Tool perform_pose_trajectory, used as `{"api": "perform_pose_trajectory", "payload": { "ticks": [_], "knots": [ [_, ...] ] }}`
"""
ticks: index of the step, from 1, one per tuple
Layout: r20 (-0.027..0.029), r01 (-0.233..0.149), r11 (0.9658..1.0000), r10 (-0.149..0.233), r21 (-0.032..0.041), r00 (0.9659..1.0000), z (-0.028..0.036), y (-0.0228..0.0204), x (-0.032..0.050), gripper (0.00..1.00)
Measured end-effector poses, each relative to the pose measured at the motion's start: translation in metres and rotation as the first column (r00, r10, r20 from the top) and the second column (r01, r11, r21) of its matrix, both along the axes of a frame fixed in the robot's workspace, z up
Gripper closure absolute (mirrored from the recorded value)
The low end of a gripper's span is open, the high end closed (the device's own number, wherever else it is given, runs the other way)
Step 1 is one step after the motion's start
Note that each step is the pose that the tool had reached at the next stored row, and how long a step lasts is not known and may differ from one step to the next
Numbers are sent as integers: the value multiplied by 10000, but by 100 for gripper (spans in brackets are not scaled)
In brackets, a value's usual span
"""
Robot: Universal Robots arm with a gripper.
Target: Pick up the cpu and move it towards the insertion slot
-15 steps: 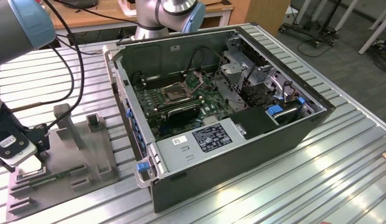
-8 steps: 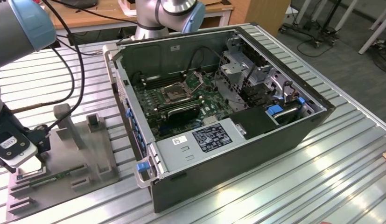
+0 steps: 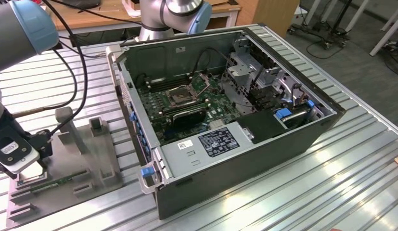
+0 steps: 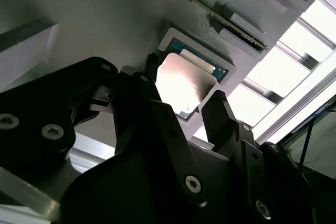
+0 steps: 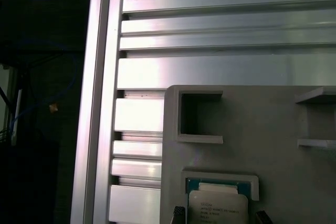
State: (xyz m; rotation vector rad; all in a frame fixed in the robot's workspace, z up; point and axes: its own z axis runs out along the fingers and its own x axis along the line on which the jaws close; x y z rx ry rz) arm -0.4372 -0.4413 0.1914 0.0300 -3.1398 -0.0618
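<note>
Gripper [image 4: 185,85] is low over the grey tray [image 3: 102,159] at the exterior view's near left, on the slatted aluminium table [image 3: 327,192]. Jaws are spread apart and hold nothing.

The cpu [image 4: 181,85] lies flat in the tray's square recess, silvery top up, right between the two black fingers [image 4: 220,114]. In the first wrist view the cpu [image 5: 218,208] sits inside the raised recess rim. One fingertip [image 5: 179,214] is just beside one edge and the other fingertip just beside the opposite edge, with a thin gap showing on each side. Fingers straddle the chip and are not clamped on it. Cpu not lifted.

Other open pockets in the tray [image 5: 262,129] lie past the cpu recess. A long thin green memory stick [image 3: 54,182] lies in the tray near the gripper.

The insertion slot [image 3: 184,96], a square socket with a dark centre and a metal frame, is on the green motherboard [image 3: 157,103] inside the open computer case [image 3: 250,159]. It is in the middle of the exterior view, well apart from the gripper and to its right and farther back.
</note>
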Motion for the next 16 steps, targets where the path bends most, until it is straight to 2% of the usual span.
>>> {"api": "perform_pose_trajectory", "payload": {
  "ticks": [16],
  "knots": [
    [-1,0,10000,0,-1,10000,-43,2,-3,39]
  ]
}}
